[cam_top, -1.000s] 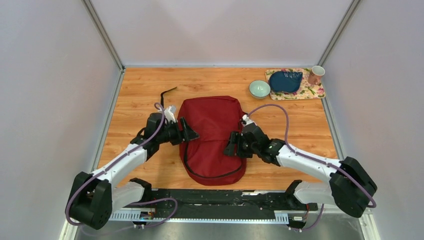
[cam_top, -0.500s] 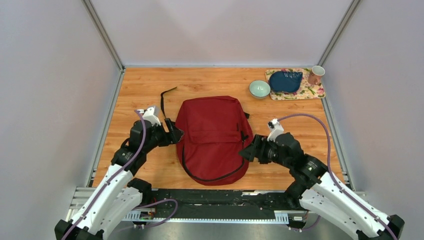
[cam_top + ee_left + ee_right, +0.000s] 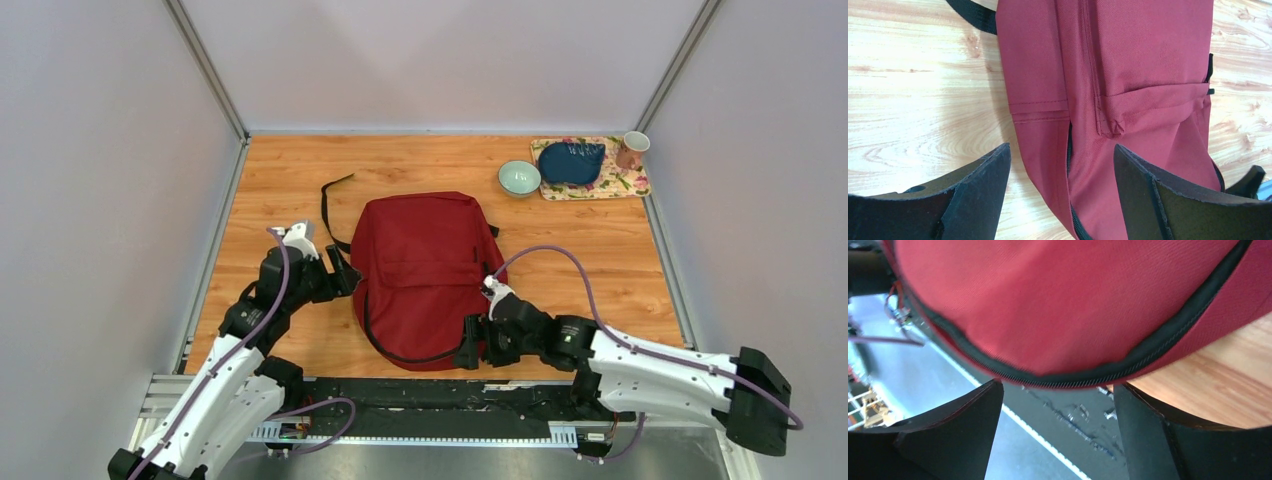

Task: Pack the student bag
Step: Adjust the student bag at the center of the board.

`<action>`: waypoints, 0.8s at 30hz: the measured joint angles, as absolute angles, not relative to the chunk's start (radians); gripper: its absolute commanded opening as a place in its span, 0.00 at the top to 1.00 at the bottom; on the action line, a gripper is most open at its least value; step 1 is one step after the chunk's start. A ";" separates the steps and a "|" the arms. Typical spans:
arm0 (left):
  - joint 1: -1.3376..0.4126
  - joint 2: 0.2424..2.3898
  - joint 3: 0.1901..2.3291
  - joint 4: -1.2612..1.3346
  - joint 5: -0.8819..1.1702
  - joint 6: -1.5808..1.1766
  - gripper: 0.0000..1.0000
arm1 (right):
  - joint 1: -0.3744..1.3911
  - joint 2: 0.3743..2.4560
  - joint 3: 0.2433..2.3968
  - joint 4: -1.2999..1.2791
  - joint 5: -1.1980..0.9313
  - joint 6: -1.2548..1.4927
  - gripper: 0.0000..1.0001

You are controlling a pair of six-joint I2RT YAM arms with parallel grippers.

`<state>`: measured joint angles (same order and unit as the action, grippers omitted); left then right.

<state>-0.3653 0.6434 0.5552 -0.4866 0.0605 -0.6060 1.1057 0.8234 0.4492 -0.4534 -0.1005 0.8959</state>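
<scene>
The student bag [image 3: 425, 275] is laid flat mid-frame on the table [image 3: 280, 170]. The left gripper [image 3: 342, 272] is held spread at its left edge, and the right gripper [image 3: 468, 345] is spread at its lower-right corner.

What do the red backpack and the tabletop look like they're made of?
Backpack: matte woven fabric, likely polyester or nylon; fine weave and stitched seams show. Tabletop: light wood or wood-look laminate, smooth with slight sheen; grain lines show.
</scene>
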 measured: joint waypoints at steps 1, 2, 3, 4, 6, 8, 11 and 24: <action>-0.365 0.636 0.553 -0.489 0.059 -0.607 0.18 | 1.106 0.868 0.449 -0.440 -0.083 0.899 0.14; -0.365 0.628 0.549 -0.493 0.057 -0.609 0.17 | 1.106 0.901 0.450 -0.427 -0.066 0.902 0.11; -0.365 0.624 0.547 -0.493 0.057 -0.611 0.17 | 1.106 0.931 0.451 -0.417 -0.045 0.904 0.11; -0.365 0.614 0.541 -0.499 0.054 -0.616 0.17 | 1.106 0.968 0.456 -0.411 -0.019 0.907 0.10; -0.365 0.609 0.535 -0.506 0.054 -0.622 0.17 | 1.102 1.045 0.479 -0.399 0.025 0.912 0.10; -0.365 0.609 0.531 -0.508 0.055 -0.624 0.17 | 1.078 1.111 0.509 -0.384 0.043 0.912 0.10; -0.365 0.613 0.530 -0.510 0.060 -0.626 0.17 | 1.016 1.197 0.547 -0.337 0.041 0.907 0.10; -0.365 0.625 0.510 -0.514 0.070 -0.630 0.17 | 0.908 1.385 0.635 -0.208 -0.046 0.850 0.12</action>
<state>-0.3653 0.6247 0.5098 -0.5144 0.0696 -0.6304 0.9081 1.3849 0.6350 -0.2081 -0.0460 0.8501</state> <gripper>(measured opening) 0.827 0.889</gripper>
